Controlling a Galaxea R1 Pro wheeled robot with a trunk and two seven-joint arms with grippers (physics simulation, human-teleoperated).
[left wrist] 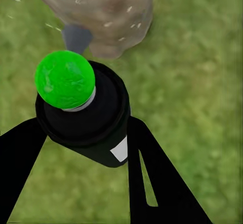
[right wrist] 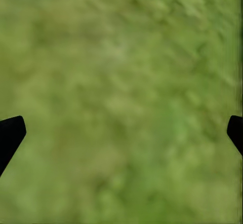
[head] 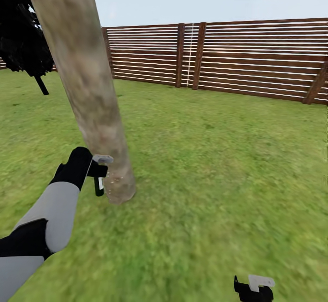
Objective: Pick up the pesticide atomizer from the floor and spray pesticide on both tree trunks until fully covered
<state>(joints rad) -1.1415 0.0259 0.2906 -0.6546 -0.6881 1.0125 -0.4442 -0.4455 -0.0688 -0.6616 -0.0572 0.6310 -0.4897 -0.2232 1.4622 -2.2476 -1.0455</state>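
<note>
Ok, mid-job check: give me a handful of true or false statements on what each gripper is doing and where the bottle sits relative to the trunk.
1. The left gripper is shut on the pesticide atomizer. True.
2. The atomizer is held up near the leaves. False: in the head view it sits low, beside the base of the tree trunk, just above the lawn.
3. The right gripper is clamped on a second bottle. False: its fingers stand wide apart over bare grass, holding nothing.
4. The wooden fence runs behind the trunk. True.
5. The atomizer's nozzle points away from the trunk. False: the left wrist view shows it aimed at the trunk's foot.
</note>
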